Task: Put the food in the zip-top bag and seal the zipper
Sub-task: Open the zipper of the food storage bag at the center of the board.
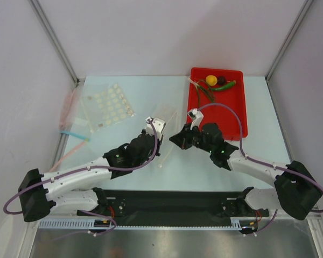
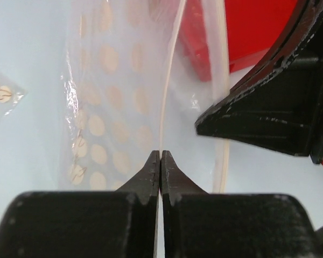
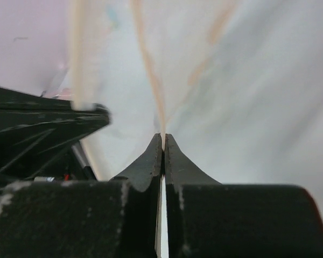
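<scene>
Left wrist view shows my left claw (image 2: pixel 160 156) clenched on one lip of the zip-top bag (image 2: pixel 102 134), right on its thin zipper (image 2: pixel 168 80). My right claw (image 3: pixel 163 138) pinches what looks like the opposite lip, with the bag between them at mid-table. I judge the film light, limp and slippery, so the stiffer strip is the place to grip; the food (image 1: pixel 215 82) lies well apart in the red tray (image 1: pixel 234 115).

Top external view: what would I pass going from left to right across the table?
Plain clear bags → flat dotted bag → left pincer → right pincer, both shut on the zip-top bag → red tray holding the food.
</scene>
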Robot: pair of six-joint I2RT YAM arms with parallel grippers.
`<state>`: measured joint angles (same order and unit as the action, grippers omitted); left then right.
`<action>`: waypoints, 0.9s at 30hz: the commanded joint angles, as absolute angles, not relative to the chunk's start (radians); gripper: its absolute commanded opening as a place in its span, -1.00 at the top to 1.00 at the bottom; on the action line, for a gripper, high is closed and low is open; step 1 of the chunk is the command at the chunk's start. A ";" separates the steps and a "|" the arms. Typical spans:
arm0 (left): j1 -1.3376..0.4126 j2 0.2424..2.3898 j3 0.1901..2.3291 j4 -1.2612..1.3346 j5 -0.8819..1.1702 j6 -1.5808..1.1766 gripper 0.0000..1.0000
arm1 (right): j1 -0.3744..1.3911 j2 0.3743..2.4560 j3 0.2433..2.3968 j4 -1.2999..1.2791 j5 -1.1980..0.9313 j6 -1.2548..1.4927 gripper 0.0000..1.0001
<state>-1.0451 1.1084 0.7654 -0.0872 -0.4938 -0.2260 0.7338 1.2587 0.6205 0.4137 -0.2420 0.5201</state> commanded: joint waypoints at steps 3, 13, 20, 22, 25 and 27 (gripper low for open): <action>-1.051 1.079 0.830 -0.159 -0.639 -0.241 0.99 | 0.673 1.290 0.683 0.315 -0.112 0.519 0.89; -1.097 1.046 0.893 -0.290 -0.697 -0.276 0.99 | 0.669 1.269 0.709 0.175 0.090 0.428 -0.17; -1.097 1.040 0.871 -0.233 -0.604 -0.273 0.99 | 0.728 1.243 0.696 0.235 0.046 0.377 -0.32; -1.097 1.046 0.871 -0.230 -0.607 -0.270 0.99 | 0.750 1.241 0.696 0.251 0.045 0.356 -0.16; -1.097 1.065 0.874 -0.229 -0.626 -0.262 0.99 | 0.775 1.241 0.690 0.281 0.023 0.347 0.17; -1.097 1.086 0.884 -0.241 -0.646 -0.261 0.99 | 0.778 1.235 0.684 0.296 0.012 0.350 0.65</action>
